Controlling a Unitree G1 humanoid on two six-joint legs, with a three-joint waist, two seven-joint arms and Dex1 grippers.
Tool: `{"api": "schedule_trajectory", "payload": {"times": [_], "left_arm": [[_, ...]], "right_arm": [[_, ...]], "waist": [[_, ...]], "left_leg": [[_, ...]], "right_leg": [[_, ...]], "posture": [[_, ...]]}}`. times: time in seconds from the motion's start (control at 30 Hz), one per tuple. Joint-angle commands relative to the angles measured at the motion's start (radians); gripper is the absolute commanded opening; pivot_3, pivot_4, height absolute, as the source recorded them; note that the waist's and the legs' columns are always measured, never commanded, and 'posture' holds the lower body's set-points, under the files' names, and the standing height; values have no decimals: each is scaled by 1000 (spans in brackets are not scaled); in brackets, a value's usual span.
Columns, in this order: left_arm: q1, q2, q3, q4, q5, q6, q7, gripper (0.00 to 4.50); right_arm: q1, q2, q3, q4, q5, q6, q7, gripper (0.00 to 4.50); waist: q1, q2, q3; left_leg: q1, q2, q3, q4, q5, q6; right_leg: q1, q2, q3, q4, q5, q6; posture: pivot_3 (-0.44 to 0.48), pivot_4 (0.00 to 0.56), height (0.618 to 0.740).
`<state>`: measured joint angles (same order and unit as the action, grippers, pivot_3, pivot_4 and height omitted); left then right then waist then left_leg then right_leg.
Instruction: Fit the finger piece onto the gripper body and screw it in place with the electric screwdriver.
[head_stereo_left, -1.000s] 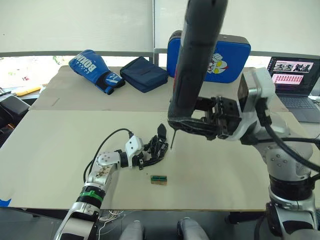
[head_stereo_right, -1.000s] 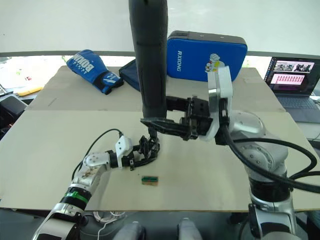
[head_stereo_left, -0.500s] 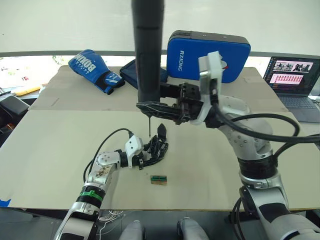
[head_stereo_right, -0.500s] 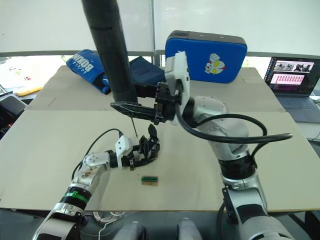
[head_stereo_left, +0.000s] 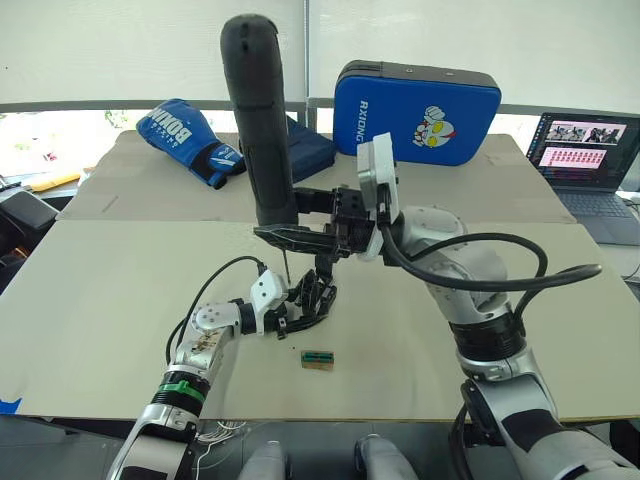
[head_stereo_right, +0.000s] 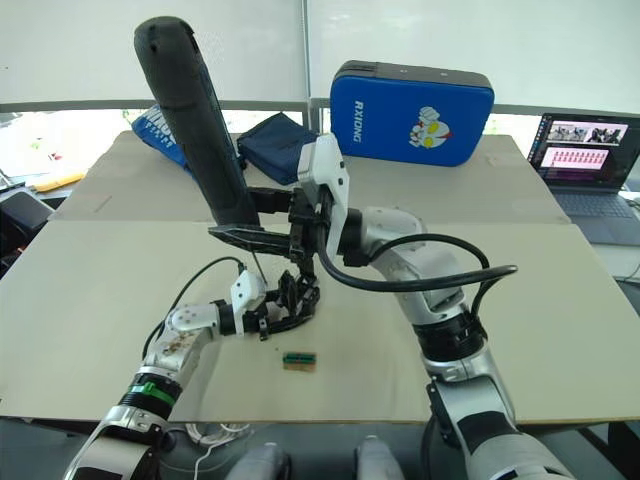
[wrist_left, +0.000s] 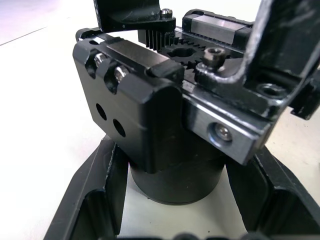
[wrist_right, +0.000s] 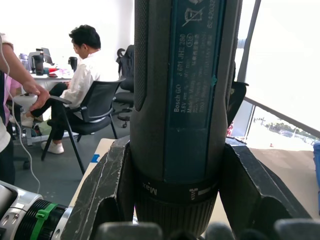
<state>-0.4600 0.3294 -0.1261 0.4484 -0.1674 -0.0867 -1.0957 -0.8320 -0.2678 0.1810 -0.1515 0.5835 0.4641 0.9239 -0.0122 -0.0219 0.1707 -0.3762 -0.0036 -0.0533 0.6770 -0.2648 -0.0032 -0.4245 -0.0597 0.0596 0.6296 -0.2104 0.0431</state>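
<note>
The gripper body (head_stereo_left: 312, 297), a small black block on a round base (wrist_left: 175, 177), stands on the tan table. My left gripper (head_stereo_left: 308, 306) is shut around that base, one finger (wrist_left: 92, 200) on each side. A pointed black finger piece (head_stereo_left: 324, 268) stands upright on the body's top. My right gripper (head_stereo_left: 300, 236) is shut on the lower end of the electric screwdriver (head_stereo_left: 260, 120), whose thick black barrel (wrist_right: 180, 90) leans up and to the left. Its thin metal bit (head_stereo_left: 286, 268) points down just over the body's left side; I cannot tell whether it touches.
A small green-and-tan block (head_stereo_left: 318, 358) lies just in front of the body. On the far board lie a blue boxing glove (head_stereo_left: 190, 140), a navy pouch (head_stereo_left: 312, 150) and a blue pad (head_stereo_left: 420, 100). A laptop (head_stereo_left: 588, 160) is at the far right. A person (wrist_right: 90, 70) sits beyond the table.
My right arm has swung the screwdriver leftward and tilted its top to the left; the bit moved from the body's right to over its left side. The left gripper and body stayed put.
</note>
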Motion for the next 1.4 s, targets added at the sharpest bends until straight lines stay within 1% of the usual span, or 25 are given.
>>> {"api": "schedule_trajectory", "payload": {"times": [0.03, 0.73, 1.4], "left_arm": [[17, 0, -25, -8, 4, 13, -11, 2310], [31, 0, -27, -33, 1, 30, -5, 2310], [47, 2, -28, -60, 0, 52, 3, 2310]], "right_arm": [[-1, 4, -14, -46, -7, -36, 7, 1937], [45, 17, 11, -20, -96, -69, 35, 1937], [77, 17, 17, -17, -121, -78, 44, 1937]], "waist": [[0, 0, 0], [-2, 0, 0], [-3, 0, 0]], "left_leg": [[0, 0, 0, 0, 0, 0], [0, 0, 0, 0, 0, 0], [0, 0, 0, -1, 0, 0]], "right_leg": [[0, 0, 0, 0, 0, 0], [0, 0, 0, 0, 0, 0], [0, 0, 0, 0, 0, 0]], "posture": [[0, 150, 740], [0, 150, 740], [0, 150, 740]]}}
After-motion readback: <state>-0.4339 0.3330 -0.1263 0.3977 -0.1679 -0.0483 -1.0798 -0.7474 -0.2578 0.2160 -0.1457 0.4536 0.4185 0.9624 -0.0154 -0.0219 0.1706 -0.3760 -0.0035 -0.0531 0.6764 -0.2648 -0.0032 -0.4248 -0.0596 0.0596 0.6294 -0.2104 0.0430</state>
